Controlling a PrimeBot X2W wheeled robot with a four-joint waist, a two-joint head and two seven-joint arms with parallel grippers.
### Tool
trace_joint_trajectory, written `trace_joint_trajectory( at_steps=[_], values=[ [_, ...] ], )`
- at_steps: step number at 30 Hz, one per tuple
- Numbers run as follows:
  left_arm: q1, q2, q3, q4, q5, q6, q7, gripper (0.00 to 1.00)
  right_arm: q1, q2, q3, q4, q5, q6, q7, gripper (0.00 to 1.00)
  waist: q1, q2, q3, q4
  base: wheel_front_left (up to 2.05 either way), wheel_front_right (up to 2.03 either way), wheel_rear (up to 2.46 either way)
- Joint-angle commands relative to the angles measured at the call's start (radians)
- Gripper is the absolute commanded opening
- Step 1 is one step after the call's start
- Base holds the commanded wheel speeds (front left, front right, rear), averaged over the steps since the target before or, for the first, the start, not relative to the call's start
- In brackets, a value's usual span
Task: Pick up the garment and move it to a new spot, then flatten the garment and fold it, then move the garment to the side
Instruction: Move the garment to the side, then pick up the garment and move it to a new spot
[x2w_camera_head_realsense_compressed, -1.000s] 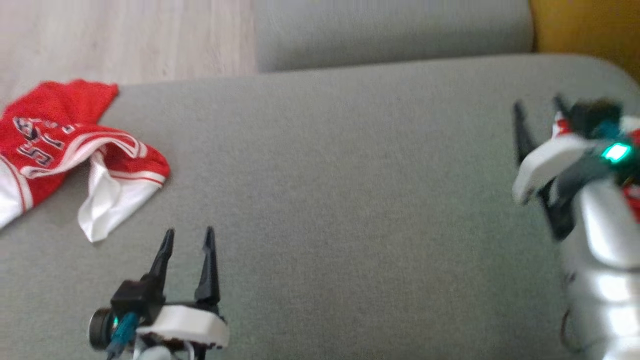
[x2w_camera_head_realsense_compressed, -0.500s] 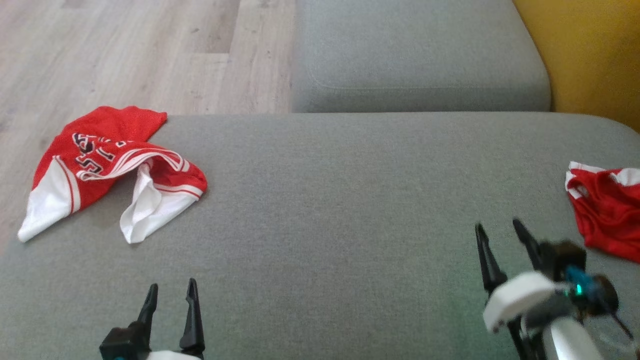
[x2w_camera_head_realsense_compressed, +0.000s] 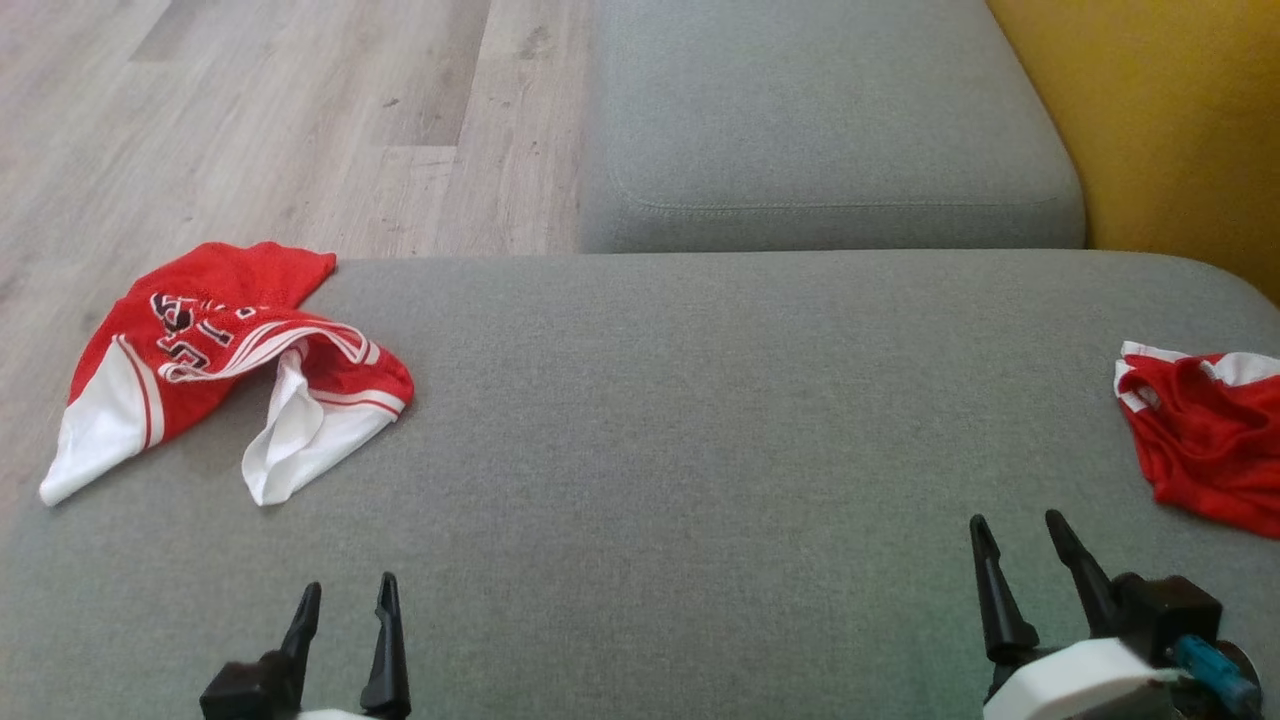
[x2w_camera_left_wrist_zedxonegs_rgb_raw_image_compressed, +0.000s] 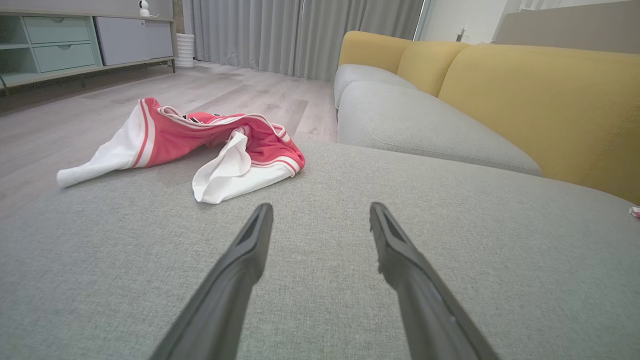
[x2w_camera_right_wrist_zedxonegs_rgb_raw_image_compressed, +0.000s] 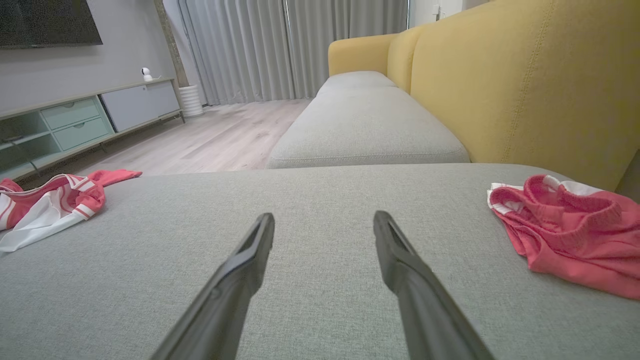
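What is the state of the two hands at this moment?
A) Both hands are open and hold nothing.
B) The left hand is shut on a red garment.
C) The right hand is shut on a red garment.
A: the left hand and the right hand have their fingers apart over the grey cushion, and the lettered garment and the plain red garment lie apart from them.
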Motion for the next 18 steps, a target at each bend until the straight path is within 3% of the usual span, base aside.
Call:
trace_joint_trajectory(
  at_steps=[1,13,18],
  values=[
    [-0.057,0.021,0.033,-0.025,-0.004,-0.002,-0.002,1.00,-0.035,-0.006,0.027,-0.043,0.003,0.007,-0.003,1.00,0.0000,-0.0001,-0.002,-0.004,0.00,0.00,0.00],
    [-0.068,0.019,0.022,0.001,-0.011,-0.011,0.005,1.00,-0.028,-0.006,0.024,-0.050,0.005,0.007,0.008,1.00,0.0000,-0.0001,-0.010,-0.003,0.00,0.00,0.00],
    [-0.076,0.023,0.012,0.001,-0.005,-0.014,0.010,1.00,-0.020,-0.006,0.015,-0.051,0.004,0.007,0.010,1.00,0.0000,-0.0001,-0.015,0.031,0.00,0.00,0.00]
  ],
)
